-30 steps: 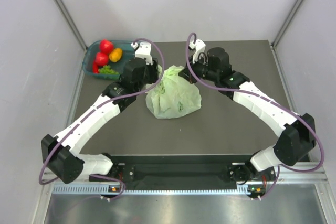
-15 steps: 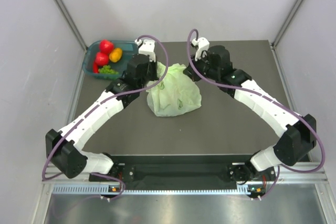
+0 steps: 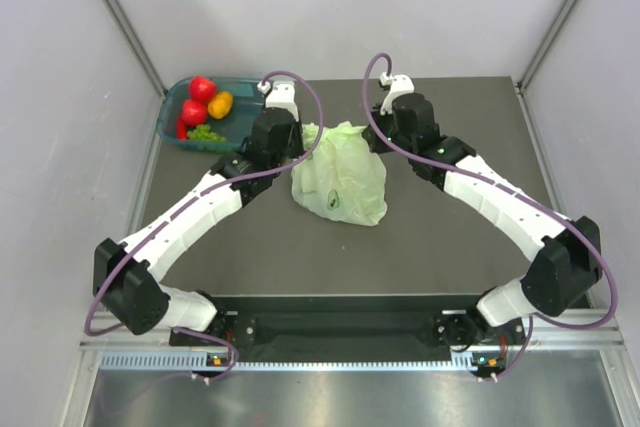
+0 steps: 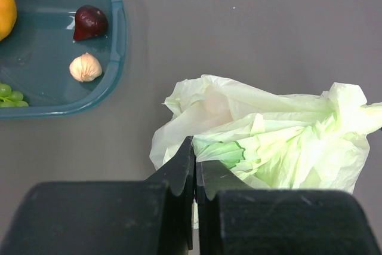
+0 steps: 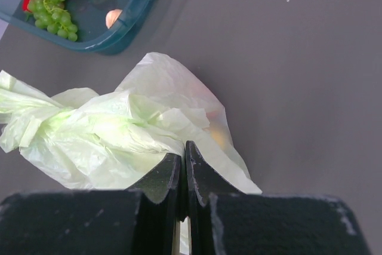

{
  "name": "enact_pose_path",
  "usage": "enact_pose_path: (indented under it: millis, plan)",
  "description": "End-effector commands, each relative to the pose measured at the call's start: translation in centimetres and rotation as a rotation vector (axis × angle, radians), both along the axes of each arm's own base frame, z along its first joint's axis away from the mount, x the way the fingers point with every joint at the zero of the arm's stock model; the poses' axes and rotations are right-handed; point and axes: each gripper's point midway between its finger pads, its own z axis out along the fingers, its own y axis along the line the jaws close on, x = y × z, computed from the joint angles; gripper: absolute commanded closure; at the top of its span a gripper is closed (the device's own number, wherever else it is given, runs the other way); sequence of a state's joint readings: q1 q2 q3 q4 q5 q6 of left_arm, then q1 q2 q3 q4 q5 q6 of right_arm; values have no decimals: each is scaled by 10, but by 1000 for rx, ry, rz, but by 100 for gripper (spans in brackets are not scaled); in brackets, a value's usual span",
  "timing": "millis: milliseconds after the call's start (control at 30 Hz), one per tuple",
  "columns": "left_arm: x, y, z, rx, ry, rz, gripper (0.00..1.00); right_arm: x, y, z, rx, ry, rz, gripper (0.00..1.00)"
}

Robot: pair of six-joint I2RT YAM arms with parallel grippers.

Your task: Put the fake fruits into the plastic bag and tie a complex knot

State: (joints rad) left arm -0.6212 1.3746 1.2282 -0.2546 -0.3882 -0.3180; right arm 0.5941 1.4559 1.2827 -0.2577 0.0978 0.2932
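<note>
The pale-green plastic bag (image 3: 342, 173) sits bulging on the dark table, its top bunched between my two grippers. My left gripper (image 3: 303, 134) is shut on the bag's left top edge; in the left wrist view its tips (image 4: 196, 150) pinch the plastic (image 4: 280, 141). My right gripper (image 3: 372, 137) is shut on the bag's right top edge; its tips (image 5: 183, 150) pinch the plastic (image 5: 107, 129). Faint orange and pink fruit shapes (image 5: 216, 132) show through the bag. No knot shows. More fake fruits (image 3: 203, 109) lie in the teal basket.
The teal basket (image 3: 178, 97) stands at the back left, holding red fruits, an orange one, green grapes (image 5: 54, 10), a dark purple fruit (image 4: 91, 21) and a pale garlic-like piece (image 4: 85, 67). Grey walls enclose the table on three sides.
The right gripper has moved toward the back and slightly right, keeping hold of the bag's top, and the left gripper has closed on it. The bag has shifted right.
</note>
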Motion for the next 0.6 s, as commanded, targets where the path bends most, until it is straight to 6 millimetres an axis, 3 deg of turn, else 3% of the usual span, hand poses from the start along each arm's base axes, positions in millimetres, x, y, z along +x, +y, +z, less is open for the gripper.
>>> enact_pose_path:
  millis: [0,200,333,433,567]
  plan:
    - [8,59,2,96,-20,220,100,26,-80,8,-99,-62,-308,100]
    - [14,69,-20,100,21,232,100,34,-109,-7,-151,-52,-389,100]
    - [29,75,-36,108,35,234,100,29,-113,-26,-183,-24,-387,100]
    - [44,89,-36,119,37,268,100,23,-113,-32,-188,-13,-372,100]
    - [62,108,-36,111,47,292,100,10,-126,-25,-214,-33,-403,100]
